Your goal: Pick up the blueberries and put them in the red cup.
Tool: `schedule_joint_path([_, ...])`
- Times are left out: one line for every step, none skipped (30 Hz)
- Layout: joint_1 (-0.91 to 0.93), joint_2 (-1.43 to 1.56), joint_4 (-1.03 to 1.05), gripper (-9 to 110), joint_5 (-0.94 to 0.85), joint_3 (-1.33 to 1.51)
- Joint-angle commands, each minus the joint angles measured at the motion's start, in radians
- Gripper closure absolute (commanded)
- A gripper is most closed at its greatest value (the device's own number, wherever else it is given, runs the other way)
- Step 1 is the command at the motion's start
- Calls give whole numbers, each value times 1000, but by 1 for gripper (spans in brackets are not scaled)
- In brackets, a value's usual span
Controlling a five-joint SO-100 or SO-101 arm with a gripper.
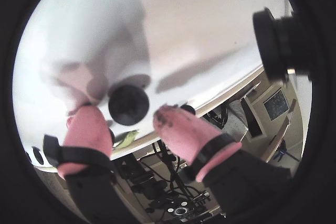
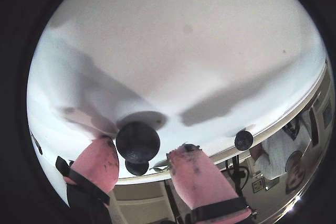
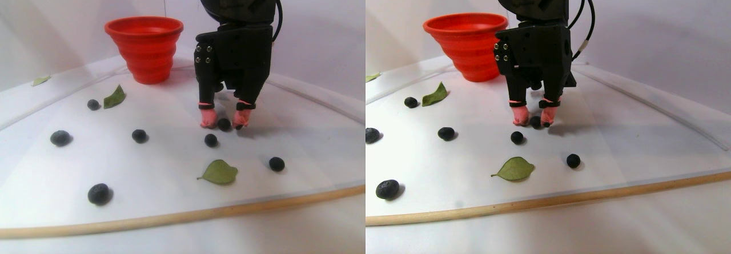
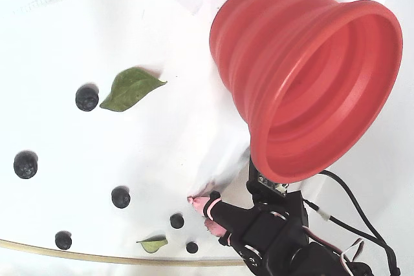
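Observation:
My gripper (image 3: 224, 123) is open, with its pink fingertips down on the white table on either side of one blueberry (image 1: 128, 105). In both wrist views the berry (image 2: 137, 141) sits between the pads with small gaps to each; the left pad (image 1: 86, 129) and right pad (image 1: 178, 127) do not touch it. Several other blueberries lie loose; the nearest (image 3: 211, 140) is just in front of the gripper. The red cup (image 3: 144, 48) stands upright behind and to the left, and it fills the upper right of the fixed view (image 4: 310, 82). The gripper (image 4: 202, 214) is below it there.
Green leaves lie on the table, one near the front (image 3: 219, 172) and one by the cup (image 3: 114, 97). More berries sit at the left (image 3: 60, 137) and front right (image 3: 277, 163). A wooden strip (image 3: 171, 217) marks the table's front edge.

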Motion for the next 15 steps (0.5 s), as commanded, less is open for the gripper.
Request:
schedule_joint_path([29,31,20,83,8,-31])
schedule_joint_path([28,34,28,83,9,-35])
schedule_joint_path([26,37,32,83,12,-38])
schedule_joint_path([26,43,37,83,14,-41])
schedule_joint_path([26,44,43,83,14,-44])
schedule_joint_path([26,46,48,83,15,-48])
schedule_joint_path([26,48,49,83,14,-48])
schedule_joint_path([26,49,49,83,12,-46])
schedule_joint_path([26,52,49,83,11,-44])
schedule_joint_path([28,52,49,83,9,-44])
schedule_joint_path([29,52,49,83,8,-44])
schedule_joint_path([31,52,49,83,5,-43])
schedule_joint_path([31,52,48,83,5,-41])
schedule_joint_path([31,52,46,83,3,-38])
schedule_joint_path([31,52,43,84,0,-32])
